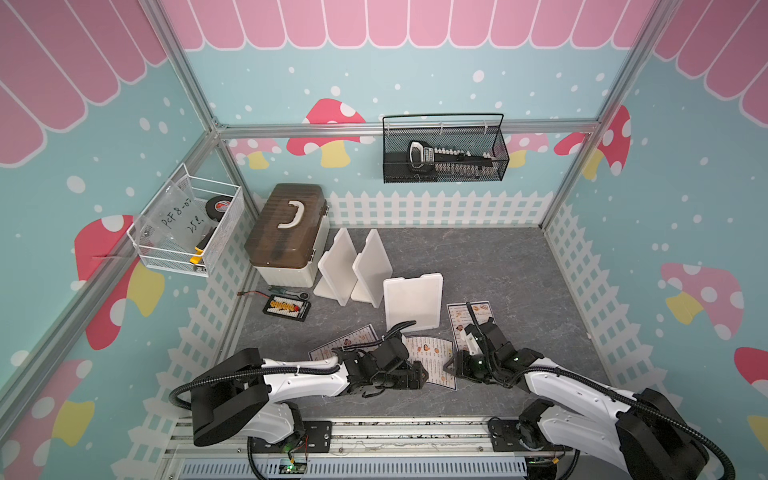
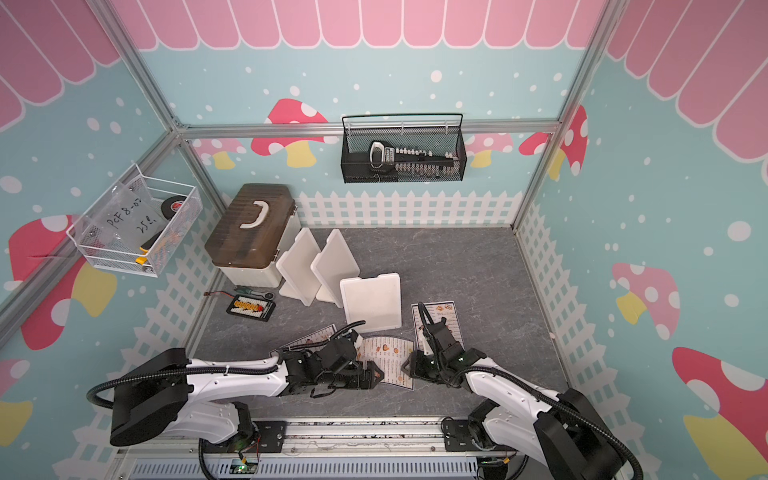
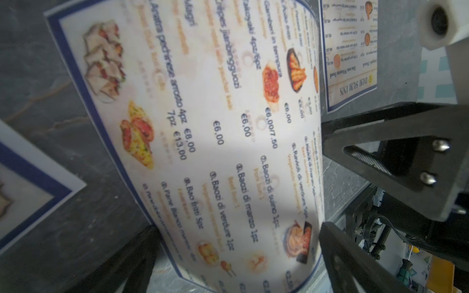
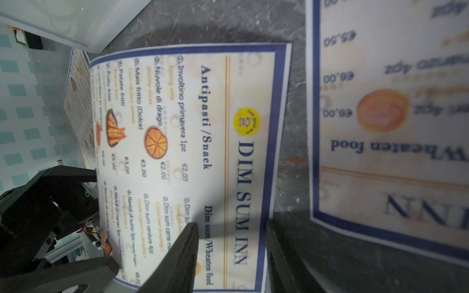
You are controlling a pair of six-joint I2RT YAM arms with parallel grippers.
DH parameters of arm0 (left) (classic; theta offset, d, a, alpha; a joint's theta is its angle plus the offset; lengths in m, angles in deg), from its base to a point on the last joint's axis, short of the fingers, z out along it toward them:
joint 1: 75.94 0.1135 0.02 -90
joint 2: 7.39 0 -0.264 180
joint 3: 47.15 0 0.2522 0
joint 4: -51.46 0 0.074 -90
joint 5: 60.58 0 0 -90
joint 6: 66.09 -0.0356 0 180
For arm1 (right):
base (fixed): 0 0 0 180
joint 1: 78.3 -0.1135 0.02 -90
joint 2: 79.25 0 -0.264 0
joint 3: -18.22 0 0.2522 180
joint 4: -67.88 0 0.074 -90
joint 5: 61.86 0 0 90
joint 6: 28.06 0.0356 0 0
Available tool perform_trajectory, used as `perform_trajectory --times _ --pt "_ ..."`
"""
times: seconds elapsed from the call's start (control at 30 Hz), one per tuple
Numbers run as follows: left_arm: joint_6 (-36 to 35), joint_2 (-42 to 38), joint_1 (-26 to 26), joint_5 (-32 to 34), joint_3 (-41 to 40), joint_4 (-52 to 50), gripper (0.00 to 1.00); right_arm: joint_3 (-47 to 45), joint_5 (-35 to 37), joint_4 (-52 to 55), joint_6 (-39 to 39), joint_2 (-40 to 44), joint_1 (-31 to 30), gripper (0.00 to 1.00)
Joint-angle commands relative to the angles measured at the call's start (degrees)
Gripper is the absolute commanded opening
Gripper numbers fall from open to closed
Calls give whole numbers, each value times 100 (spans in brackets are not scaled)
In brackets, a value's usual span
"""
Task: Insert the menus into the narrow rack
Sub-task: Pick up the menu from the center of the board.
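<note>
The middle menu [image 1: 432, 357] lies bowed upward on the grey bench [image 1: 519, 266], at lower centre in both top views, between the two hands. The left hand [image 3: 238, 228] is spread wide around its lower end, pinching nothing. The right hand [image 4: 232, 224] stands part-open astride its heading edge. The left menu [image 1: 353, 338] and the right menu [image 1: 459, 318] lie flat on either side. The white rack [image 1: 372, 266] stands above them, at centre frame.

Right rear tabletop [image 1: 519, 266] wide open. Toolbox [image 1: 286, 232] and two white panels [image 1: 372, 266] block left rear; bit case [image 1: 287, 308] near left wall.
</note>
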Motion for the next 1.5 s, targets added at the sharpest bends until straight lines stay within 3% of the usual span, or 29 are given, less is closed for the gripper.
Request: perform_trajectory --times 0.0,0.2,0.47,0.57,0.83,1.1,1.47 --pt "13 227 49 -111 -150 -120 99 -61 74 298 -38 -187 -46 45" --pt "-39 428 56 -213 -51 -63 98 -52 -128 -122 -25 -382 -65 45" --pt "-19 410 67 -147 -99 22 85 -96 -170 -345 6 -357 -92 46" --pt "7 367 92 -138 -157 130 81 -122 -119 -322 6 -192 -93 48" --pt "8 -109 163 -238 -576 858 79 -101 504 16 17 796 -93 66" --pt "135 -604 448 -521 -1161 1820 75 -87 1301 324 67 1804 -92 69" --pt "245 -1063 669 -748 -1516 2482 74 -122 874 -258 9 1894 -99 74"
